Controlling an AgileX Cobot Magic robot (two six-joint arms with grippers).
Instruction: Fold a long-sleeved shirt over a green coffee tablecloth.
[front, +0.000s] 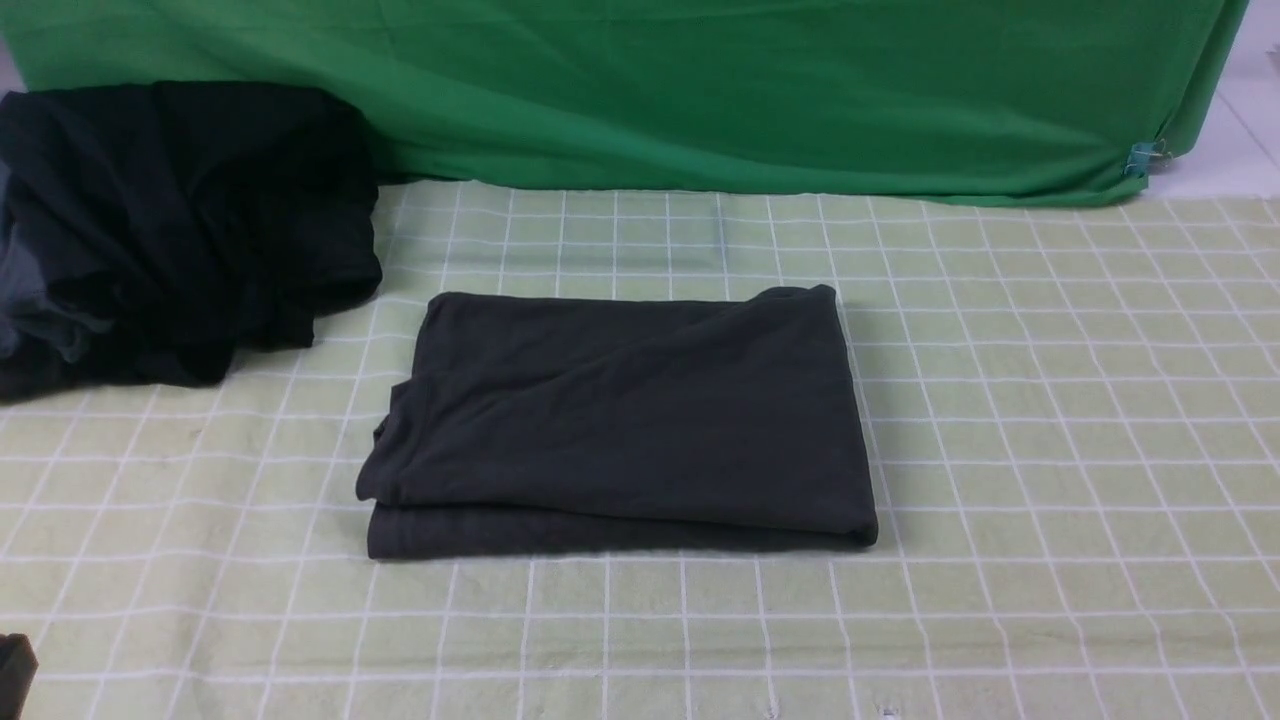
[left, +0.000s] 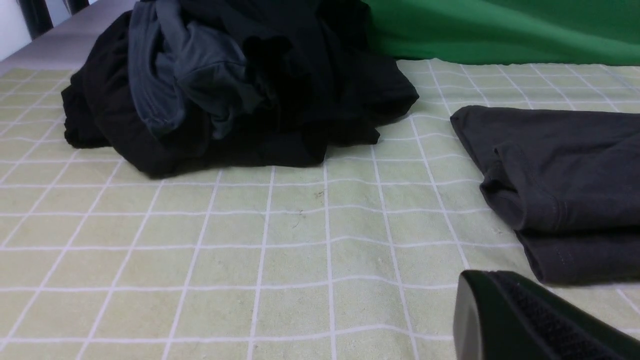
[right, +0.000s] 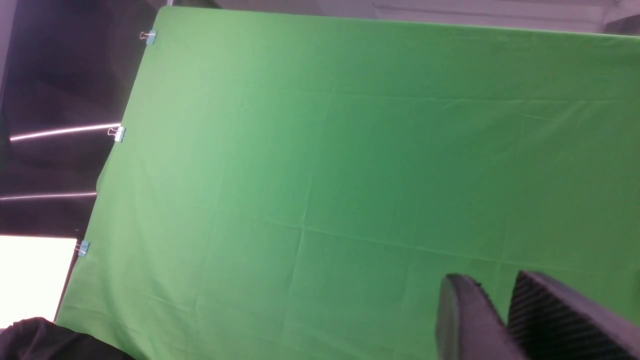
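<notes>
No readable text or labels anywhere here.

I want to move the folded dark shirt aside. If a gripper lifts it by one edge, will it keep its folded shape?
Probably not. The long-sleeved shirt is soft cloth in loose wrinkled layers, so it would likely droop and unfold. It seems light, being thin. Pushed, it may bunch up and drag the green coffee tablecloth, which already ripples.

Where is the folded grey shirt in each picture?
Front view: the folded long-sleeved shirt lies mid-picture on the checked green tablecloth.
Left wrist view: it shows at the right edge.
Right wrist view: not in it.
Shared landmark: the plain green backdrop cloth.
</notes>
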